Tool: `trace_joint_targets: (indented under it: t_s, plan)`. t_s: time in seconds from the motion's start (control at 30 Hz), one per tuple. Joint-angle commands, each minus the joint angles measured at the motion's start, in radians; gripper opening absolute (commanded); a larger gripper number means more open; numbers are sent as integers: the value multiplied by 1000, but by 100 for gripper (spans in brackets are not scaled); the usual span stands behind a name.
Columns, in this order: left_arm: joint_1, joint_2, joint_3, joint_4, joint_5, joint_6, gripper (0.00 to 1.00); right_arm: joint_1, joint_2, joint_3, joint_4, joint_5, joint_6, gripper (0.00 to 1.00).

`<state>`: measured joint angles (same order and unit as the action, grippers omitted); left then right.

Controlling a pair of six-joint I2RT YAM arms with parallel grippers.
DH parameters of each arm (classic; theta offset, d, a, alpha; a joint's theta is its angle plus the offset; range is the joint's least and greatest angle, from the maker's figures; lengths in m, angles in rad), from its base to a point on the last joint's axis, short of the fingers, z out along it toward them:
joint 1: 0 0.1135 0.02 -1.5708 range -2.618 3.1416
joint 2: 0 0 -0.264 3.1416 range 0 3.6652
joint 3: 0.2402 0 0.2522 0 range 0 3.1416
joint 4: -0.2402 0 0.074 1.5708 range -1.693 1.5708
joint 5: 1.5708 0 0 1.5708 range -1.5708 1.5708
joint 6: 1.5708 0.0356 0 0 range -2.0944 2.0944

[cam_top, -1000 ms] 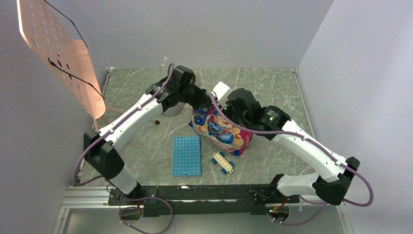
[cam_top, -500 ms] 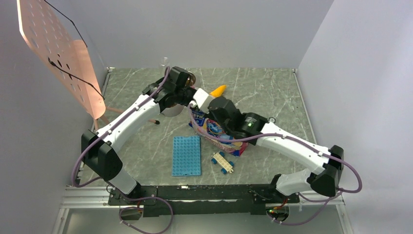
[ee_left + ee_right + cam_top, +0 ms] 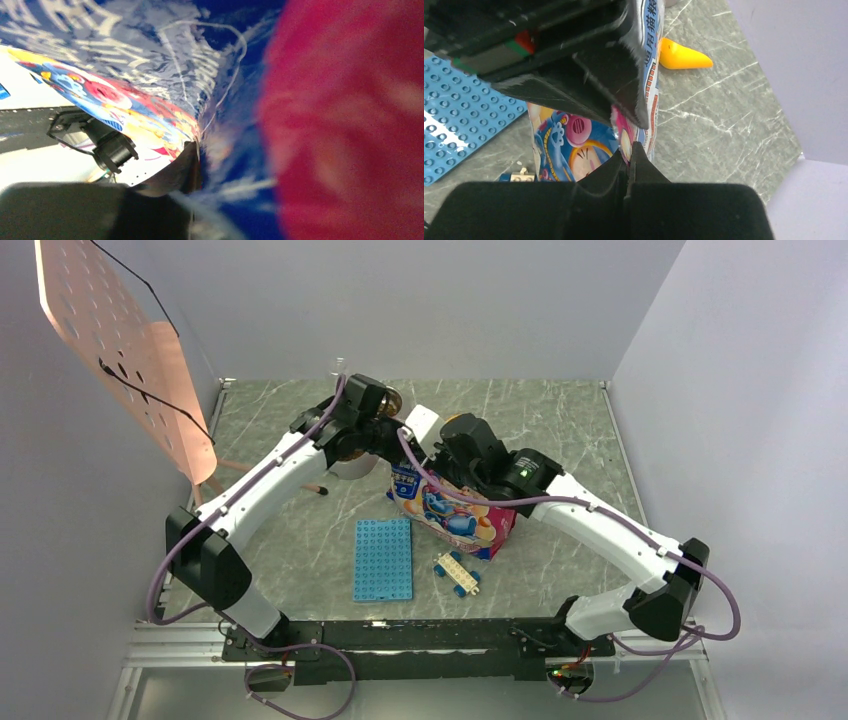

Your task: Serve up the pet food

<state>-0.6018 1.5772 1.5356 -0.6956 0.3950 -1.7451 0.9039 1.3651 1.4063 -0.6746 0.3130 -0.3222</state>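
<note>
Overhead, the grey marble table (image 3: 560, 440) carries two arms that meet at the far top edge of the pet food bag (image 3: 455, 508). That bag stands tilted near the table's centre.

The top view alone shows the whole layout. It does not show either jaw gap.

The right wrist view shows the right gripper (image 3: 628, 150) clenched, its fingertips pinching the bag's upper edge. It also shows the black body of the left gripper (image 3: 397, 455) pressed against the same edge from the other side.

The left wrist view is filled by blurred glossy bag film. One dark finger (image 3: 180, 172) lies against a fold in it, and the second finger is not visible. The left claw reads as slightly open and still opening.

Count:
- one bag;
- one blue studded baseplate (image 3: 382, 559), on the near left side of the bag;
- one small white-and-blue brick assembly (image 3: 456, 572), just in front of the bag;
- one yellow scoop (image 3: 684, 57), beyond the bag and clearly seen only from the right wrist.

Compared with half a second earlier, the right wrist sits farther back over the bag's top. It covers the scoop in the overhead view and exposes more of the bag's print. The baseplate and the bricks are unmoved.
</note>
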Motion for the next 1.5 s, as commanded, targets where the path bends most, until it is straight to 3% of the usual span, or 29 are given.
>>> trace_joint_targets:
  t_s: [0.0, 0.03, 0.1, 0.3, 0.4, 0.43, 0.5, 0.53, 0.7, 0.87, 0.93, 1.0, 1.03, 1.13, 1.2, 1.37, 1.43, 1.47]
  plan:
    - [22, -65, -3, 27, 43, 37, 34, -35, -46, 27, -31, -73, 50, 0]
    - [26, -71, -10, 36, 29, 47, 44, -38, -54, 25, -30, -75, 50, 0]
    - [34, -85, -20, 44, 3, 64, 54, -41, -59, 27, -37, -80, 56, 0]
    - [46, -99, -59, 78, -7, 64, 55, -42, -57, 37, -44, -93, 82, 2]
    - [46, -93, -76, 128, -10, 55, 42, -41, -55, 52, -52, -91, 84, 3]
    - [47, -88, -74, 139, -13, 56, 33, -40, -54, 55, -54, -82, 84, 3]
    - [51, -81, -66, 164, -21, 69, 4, -40, -52, 60, -63, -64, 80, 6]
    - [54, -80, -61, 162, -29, 75, 0, -40, -51, 61, -66, -45, 80, 9]
    - [55, -76, 15, 53, -75, 98, 0, -41, -89, 13, -85, 57, 56, 33]
    - [58, -82, 8, 69, -63, 107, 0, -42, -143, -62, -80, 115, 36, 42]
    - [65, -97, -37, 124, -50, 84, 4, -43, -146, -68, -79, 122, 39, 40]
    - [73, -99, -55, 117, -43, 77, 32, -41, -139, -57, -81, 111, 46, 35]
    - [77, -96, -54, 104, -45, 82, 40, -41, -136, -47, -83, 101, 49, 28]
    - [82, -85, -54, 115, -52, 94, 42, -39, -123, -25, -97, 90, 57, 0]
    - [85, -73, -48, 111, -65, 99, 42, -39, -112, -15, -117, 81, 55, 0]
    - [91, -46, -39, 151, -59, 98, 32, -6, -127, -3, -121, 81, 71, 0]
    - [90, -41, -41, 186, -58, 104, 5, -7, -109, 27, -152, 86, 99, 0]
    - [91, -44, -45, 199, -65, 103, 0, -7, -107, 34, -160, 97, 109, 0]
